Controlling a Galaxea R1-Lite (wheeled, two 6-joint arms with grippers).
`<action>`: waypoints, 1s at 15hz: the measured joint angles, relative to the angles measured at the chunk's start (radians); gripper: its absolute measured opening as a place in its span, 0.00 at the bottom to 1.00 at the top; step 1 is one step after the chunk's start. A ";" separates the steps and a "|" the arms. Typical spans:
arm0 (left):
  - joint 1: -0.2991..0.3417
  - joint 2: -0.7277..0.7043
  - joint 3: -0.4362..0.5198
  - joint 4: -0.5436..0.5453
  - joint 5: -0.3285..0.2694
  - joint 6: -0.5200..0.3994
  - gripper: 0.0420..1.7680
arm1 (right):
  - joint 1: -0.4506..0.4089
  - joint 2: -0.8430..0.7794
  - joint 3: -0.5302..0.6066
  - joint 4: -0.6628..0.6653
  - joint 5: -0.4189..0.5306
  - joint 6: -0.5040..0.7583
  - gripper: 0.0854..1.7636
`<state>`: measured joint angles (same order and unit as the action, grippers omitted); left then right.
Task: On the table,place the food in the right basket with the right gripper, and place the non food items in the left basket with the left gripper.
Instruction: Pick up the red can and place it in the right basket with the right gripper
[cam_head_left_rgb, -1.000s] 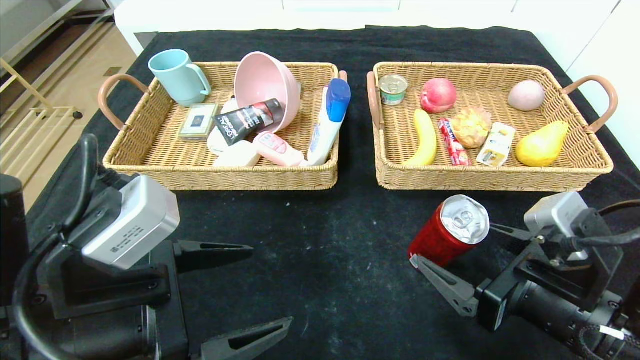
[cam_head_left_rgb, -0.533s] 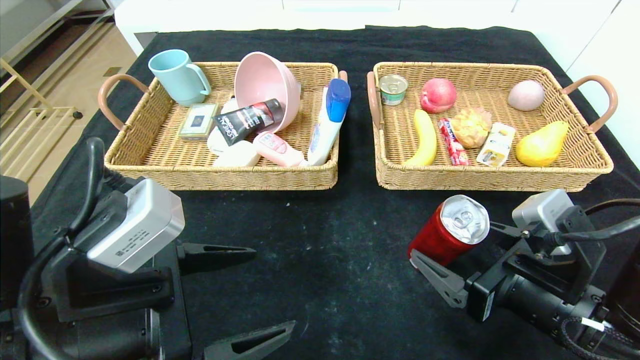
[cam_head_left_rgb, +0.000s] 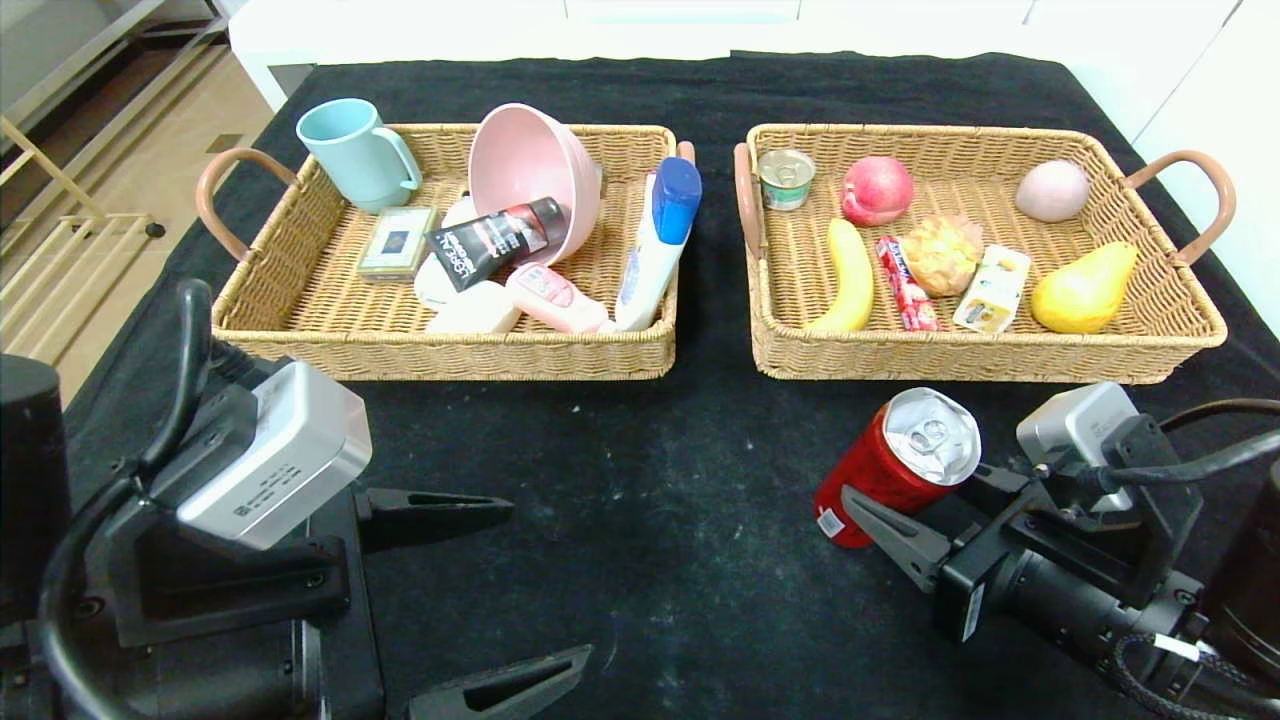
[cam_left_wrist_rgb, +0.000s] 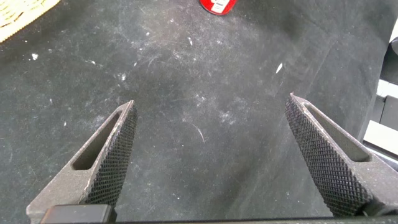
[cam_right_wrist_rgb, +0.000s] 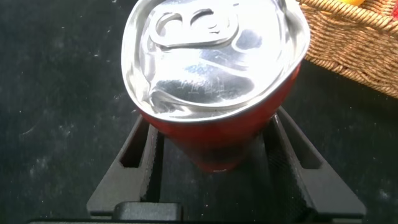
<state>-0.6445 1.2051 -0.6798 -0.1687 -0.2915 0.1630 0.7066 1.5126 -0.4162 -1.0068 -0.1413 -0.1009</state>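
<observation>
The red drink can with a silver top sits tilted on the black table, just in front of the right basket. My right gripper is shut on it, with a finger pressed on each side; the right wrist view shows the can between the fingers of that gripper. The pear and juice carton lie in the right basket. The white bottle with blue cap, black tube and pink squeeze bottle lie in the left basket. My left gripper is open and empty at the front left.
The left basket also holds a teal mug, a pink bowl and a small box. The right basket also holds a banana, a peach, a tin and a candy bar.
My right gripper's fingers have closed in onto the red can, and the can has tipped and shifted slightly. The left arm has barely moved.
</observation>
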 joint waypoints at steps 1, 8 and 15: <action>0.000 0.000 0.001 0.000 0.000 0.000 0.97 | 0.000 0.000 0.000 0.000 0.001 0.000 0.55; -0.003 0.001 0.003 0.000 -0.001 0.000 0.97 | -0.001 0.010 0.004 -0.004 0.000 0.000 0.54; -0.005 0.001 0.009 -0.001 -0.011 0.002 0.97 | 0.000 0.000 0.006 -0.001 0.002 -0.002 0.54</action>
<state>-0.6494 1.2060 -0.6706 -0.1694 -0.3030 0.1649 0.7066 1.5123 -0.4106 -1.0083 -0.1394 -0.1030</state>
